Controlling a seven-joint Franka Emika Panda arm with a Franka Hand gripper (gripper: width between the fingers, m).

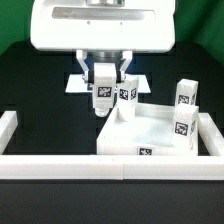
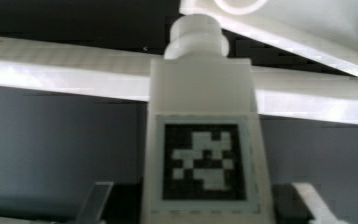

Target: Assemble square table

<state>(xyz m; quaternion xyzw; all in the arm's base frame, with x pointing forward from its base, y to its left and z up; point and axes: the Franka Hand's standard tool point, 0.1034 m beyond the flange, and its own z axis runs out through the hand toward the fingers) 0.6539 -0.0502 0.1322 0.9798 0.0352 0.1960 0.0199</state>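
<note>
Gripper [image 1: 103, 100] is holding one tagged white leg [image 1: 102, 95] upright beside the left edge of the square tabletop [image 1: 150, 135].

One tabletop is lying on the black counter [image 1: 45, 100], tray side up, against the white border wall [image 1: 110, 166] nearest the camera. Four legs are showing: one in the fingers [image 2: 96, 200], one [image 1: 127, 95] just beside it at the tabletop's far edge, and two [image 1: 184, 95] [image 1: 183, 128] standing at the tabletop's side toward the exterior view's right. The arm is reaching down at a slant from its white base, fingers clamped on the leg's sides, its peg end pointing at a corner socket [image 2: 229, 8].
</note>
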